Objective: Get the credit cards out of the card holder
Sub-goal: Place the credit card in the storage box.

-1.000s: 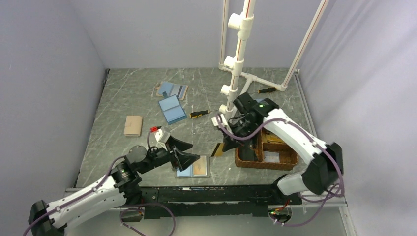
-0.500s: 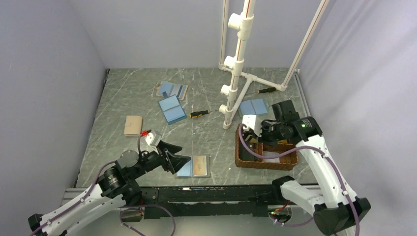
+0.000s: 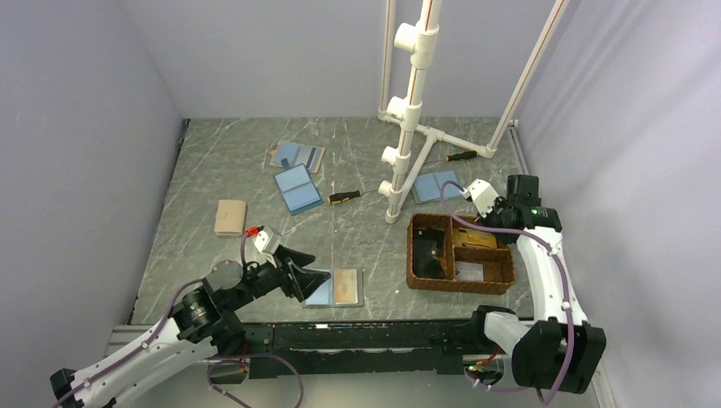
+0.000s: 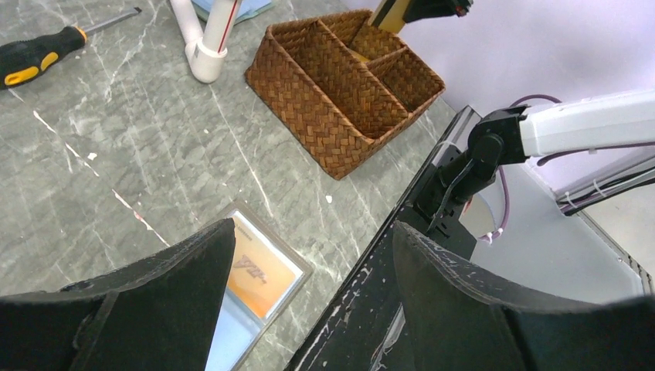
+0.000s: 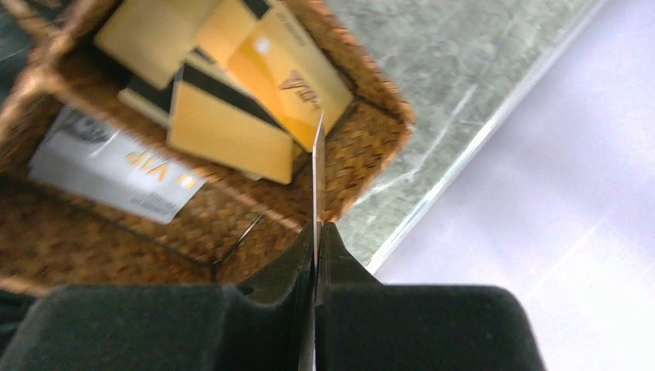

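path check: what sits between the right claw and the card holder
The wicker tray, then bare table up to the card holder; top view shows it.

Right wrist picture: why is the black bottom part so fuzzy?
Right wrist view: the right gripper sits too near the lens, so it blurs; its card shows as a thin edge; the cards in the tray are sharper. Left wrist view: the left gripper is dark, the tray crisp. Top view: even light.

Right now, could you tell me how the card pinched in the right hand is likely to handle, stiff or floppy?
Probably stiff: the card, gripped at one end by the right hand, juts out edge-on in a straight line without droop. Likely light, being so thin. It may slip, as only its end is pinched.
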`<state>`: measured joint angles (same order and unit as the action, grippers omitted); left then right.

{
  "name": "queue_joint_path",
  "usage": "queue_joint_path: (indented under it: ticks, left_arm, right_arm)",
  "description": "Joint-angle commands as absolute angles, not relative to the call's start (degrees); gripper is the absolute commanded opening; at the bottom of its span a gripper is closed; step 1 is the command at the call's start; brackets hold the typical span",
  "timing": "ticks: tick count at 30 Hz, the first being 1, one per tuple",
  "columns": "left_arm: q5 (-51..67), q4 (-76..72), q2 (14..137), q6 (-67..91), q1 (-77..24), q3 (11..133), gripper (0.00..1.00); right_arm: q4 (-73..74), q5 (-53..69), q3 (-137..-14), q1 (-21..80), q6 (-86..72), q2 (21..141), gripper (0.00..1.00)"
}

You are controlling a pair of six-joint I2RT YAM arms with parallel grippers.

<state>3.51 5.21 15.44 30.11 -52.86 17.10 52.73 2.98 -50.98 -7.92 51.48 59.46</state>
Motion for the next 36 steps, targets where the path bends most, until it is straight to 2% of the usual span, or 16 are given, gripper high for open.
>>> queue_joint_path:
  ticks: [1,6,8,10,12,15,16,21,29,33,36]
  left_arm:
    - [2.96,2.86,14.44,30.39,-52.96,15.69,0.79]
    - [2.86,2.36,14.60,30.16,-52.94,15.47,0.80]
    - [2.96,2.08,14.84,30.06,-52.92,15.39,0.80]
    - [2.85,1.61,15.13,30.06,-52.97,15.08,0.80]
    - [2.95,1.13,15.43,29.98,-52.91,14.87,0.81]
    - [3.17,0.63,15.96,29.88,-52.91,14.92,0.81]
    - [3.26,0.68,16.07,29.96,-52.92,14.94,0.81]
    - [3.54,1.77,15.47,30.22,-52.97,14.99,0.80]
    - [3.00,3.90,12.45,30.94,-52.92,14.74,0.82]
    - [1.03,5.10,10.48,32.64,-52.92,14.03,0.89]
    - [-1.46,6.84,9.76,34.48,-52.91,14.16,0.96]
  right_arm:
    - [38.45,-4.96,-49.03,-8.17,44.79,61.39,0.03]
    - [32.89,-8.46,-46.09,-7.26,40.35,65.34,0.04]
    - [32.32,-8.90,-45.03,-6.26,38.90,65.93,0.09]
    - [33.35,-7.81,-44.49,-4.61,37.70,66.05,0.18]
    - [35.32,-5.99,-44.74,-2.71,36.35,66.17,0.33]
    - [39.65,1.01,-46.52,-1.88,35.16,66.72,0.53]
    - [41.22,4.07,-47.41,-1.78,34.89,66.95,0.57]
    - [49.47,17.48,-51.90,-1.71,36.29,67.26,0.58]
    - [54.44,25.29,-55.27,-1.84,39.61,63.88,0.58]
    - [55.72,29.14,-55.63,-1.87,40.99,58.62,0.65]
    - [57.67,34.14,-55.78,-1.91,42.41,55.04,0.76]
